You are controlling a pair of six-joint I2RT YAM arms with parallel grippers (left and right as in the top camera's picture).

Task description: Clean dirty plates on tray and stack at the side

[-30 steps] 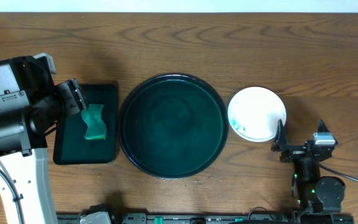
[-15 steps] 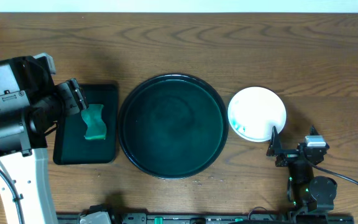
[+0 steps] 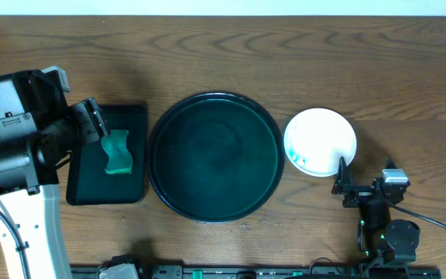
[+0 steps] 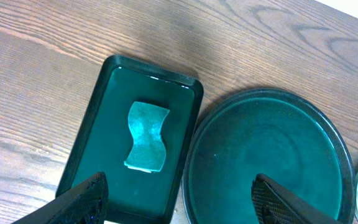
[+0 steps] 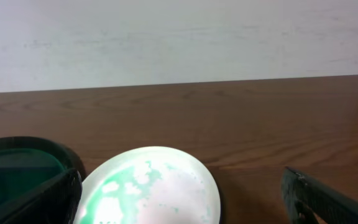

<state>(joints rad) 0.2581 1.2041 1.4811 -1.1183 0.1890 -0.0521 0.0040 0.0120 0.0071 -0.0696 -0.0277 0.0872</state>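
Observation:
The large round dark green tray [image 3: 214, 159] sits mid-table with nothing on it. It also shows in the left wrist view [image 4: 266, 155] and at the left edge of the right wrist view [image 5: 17, 162]. A white plate [image 3: 320, 139] with teal smears lies on the table right of the tray. I cannot tell whether other plates lie under it. My right gripper [image 3: 365, 177] is open and empty just in front of the plate [image 5: 151, 190], apart from it. My left gripper [image 3: 95, 122] is open and empty above the sponge tray.
A small rectangular dark tray [image 3: 134, 116] holding a green sponge [image 3: 118, 152] stands left of the round tray. In the left wrist view the sponge [image 4: 146, 135] lies in the middle of it. Bare wooden table runs along the back.
The right gripper lowered a little near the plate a second ago, then stayed still. The left arm has not moved.

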